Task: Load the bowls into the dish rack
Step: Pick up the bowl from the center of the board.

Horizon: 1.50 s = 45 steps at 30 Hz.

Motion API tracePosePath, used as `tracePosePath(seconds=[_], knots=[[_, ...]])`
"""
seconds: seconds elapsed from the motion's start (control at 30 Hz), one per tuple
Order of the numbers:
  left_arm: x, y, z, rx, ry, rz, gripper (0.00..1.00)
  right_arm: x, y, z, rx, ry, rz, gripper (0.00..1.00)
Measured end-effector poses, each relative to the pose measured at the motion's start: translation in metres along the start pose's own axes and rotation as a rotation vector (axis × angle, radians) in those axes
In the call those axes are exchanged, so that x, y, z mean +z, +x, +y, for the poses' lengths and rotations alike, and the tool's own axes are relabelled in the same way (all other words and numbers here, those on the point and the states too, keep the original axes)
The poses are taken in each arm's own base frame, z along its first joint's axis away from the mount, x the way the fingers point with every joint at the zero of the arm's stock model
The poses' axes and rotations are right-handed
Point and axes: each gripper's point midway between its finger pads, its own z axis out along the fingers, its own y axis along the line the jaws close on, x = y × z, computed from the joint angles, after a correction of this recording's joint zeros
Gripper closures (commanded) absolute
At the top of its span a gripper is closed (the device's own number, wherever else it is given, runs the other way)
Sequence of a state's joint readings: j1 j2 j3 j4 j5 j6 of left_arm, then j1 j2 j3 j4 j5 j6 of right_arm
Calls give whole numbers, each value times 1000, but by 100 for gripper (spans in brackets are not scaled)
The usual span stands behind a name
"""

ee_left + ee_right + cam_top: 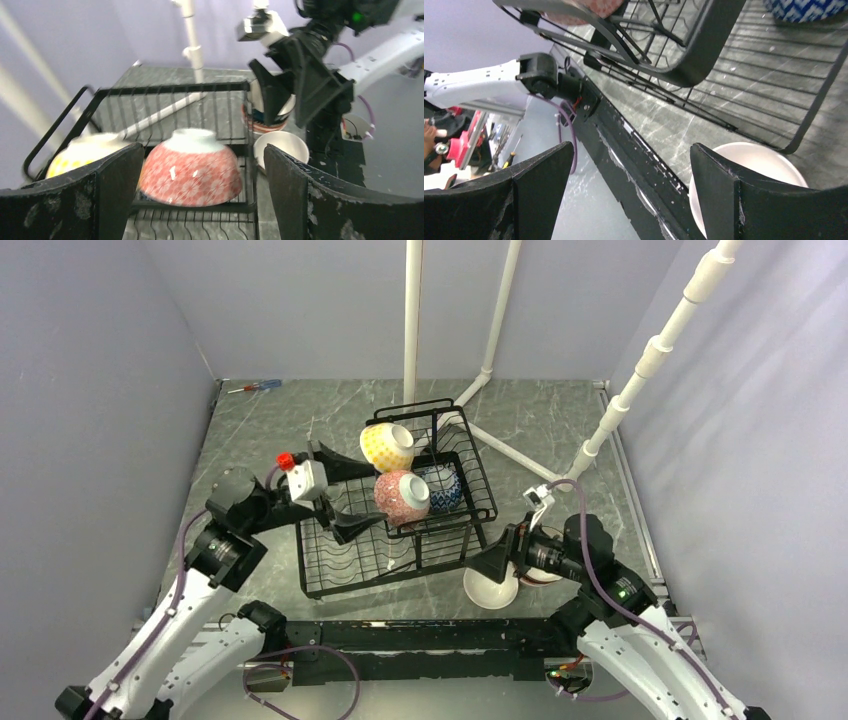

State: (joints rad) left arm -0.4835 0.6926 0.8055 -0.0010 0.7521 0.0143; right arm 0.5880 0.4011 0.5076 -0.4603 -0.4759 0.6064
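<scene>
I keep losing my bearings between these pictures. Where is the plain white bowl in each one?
Top camera: white bowl low, right of centre, on the table.
Left wrist: bowl right of centre.
Right wrist: bowl bottom right.
Shared landmark: black dish rack beside it.

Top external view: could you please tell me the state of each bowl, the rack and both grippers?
yellow dotted bowl: in the rack, tipped.
pink-red bowl: in the rack, tipped, not gripped.
blue-white zigzag bowl: in the rack.
white bowl: upright on the table, outside the rack.
dish rack: holds three bowls.
left gripper: open, beside the pink-red bowl.
right gripper: open, over the white bowl.
</scene>
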Motion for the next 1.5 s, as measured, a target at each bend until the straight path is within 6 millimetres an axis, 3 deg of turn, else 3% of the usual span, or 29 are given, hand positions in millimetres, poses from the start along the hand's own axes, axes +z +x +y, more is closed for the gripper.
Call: tracePosePath(seconds=[0.2, 0.33, 0.5, 0.63, 0.73, 0.97, 1.1, 1.4, 1.5], knots=[[32, -12, -46, 134, 244, -39, 5, -11, -27, 9, -30, 28, -99, 9], [57, -8, -80, 216, 371, -41, 5, -19, -38, 6, -27, 84, -150, 8], [85, 21, -128, 313, 508, 23, 5, -33, -51, -9, 17, 219, -218, 7], [105, 62, -166, 404, 592, 123, 15, -47, -59, -18, 42, 302, -280, 6], [115, 99, -185, 470, 636, 216, 16, -57, -63, -24, 56, 354, -320, 6], [133, 179, -202, 616, 659, 454, 22, -73, -66, -41, 90, 469, -373, 6], [141, 214, -204, 688, 658, 575, 24, -79, -65, -46, 93, 500, -391, 6], [163, 252, -197, 827, 631, 772, 33, -80, -66, -48, 91, 515, -396, 6], [162, 266, -198, 852, 646, 831, 35, -80, -66, -49, 90, 516, -396, 6]])
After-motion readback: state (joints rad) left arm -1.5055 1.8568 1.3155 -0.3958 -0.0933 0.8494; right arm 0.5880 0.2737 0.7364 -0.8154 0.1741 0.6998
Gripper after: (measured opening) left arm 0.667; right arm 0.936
